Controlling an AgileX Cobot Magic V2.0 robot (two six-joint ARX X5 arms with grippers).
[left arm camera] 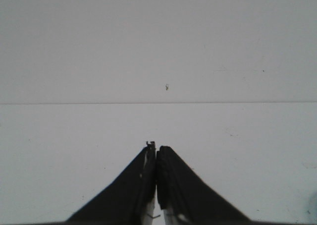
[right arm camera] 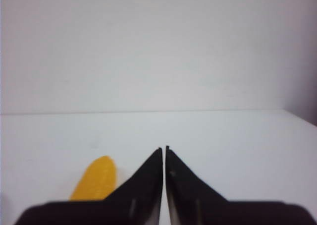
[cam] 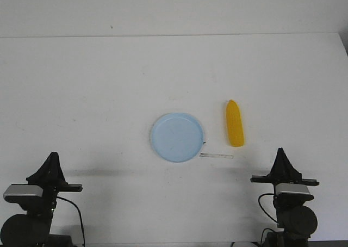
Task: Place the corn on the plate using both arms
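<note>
1. The front view takes in the whole white table (cam: 81, 94): the pale blue plate (cam: 177, 137) lies flat near the middle, and the yellow toy corn cob (cam: 234, 123) lies on the table just to the right of it, apart from the rim, its tapered end pointing away from the robot
2. Only the front view shows a thin, pale strip (cam: 216, 156) lying flat on the table just in front of the plate's right edge
3. The left gripper (cam: 52, 158) sits at the near left corner, well apart from the plate; the right gripper (cam: 281, 152) sits at the near right, near the corn's blunt end but not touching it
4. The left wrist view shows the left gripper (left arm camera: 156, 148) with its fingers pressed together on nothing, over bare table; only the plate's edge shows at the lower right, and no corn appears there
5. The right wrist view shows the right gripper (right arm camera: 164, 148) likewise closed and empty, with the corn (right arm camera: 96, 183) lying just beside its fingers; only a sliver of the plate is visible in it, at the lower left
</note>
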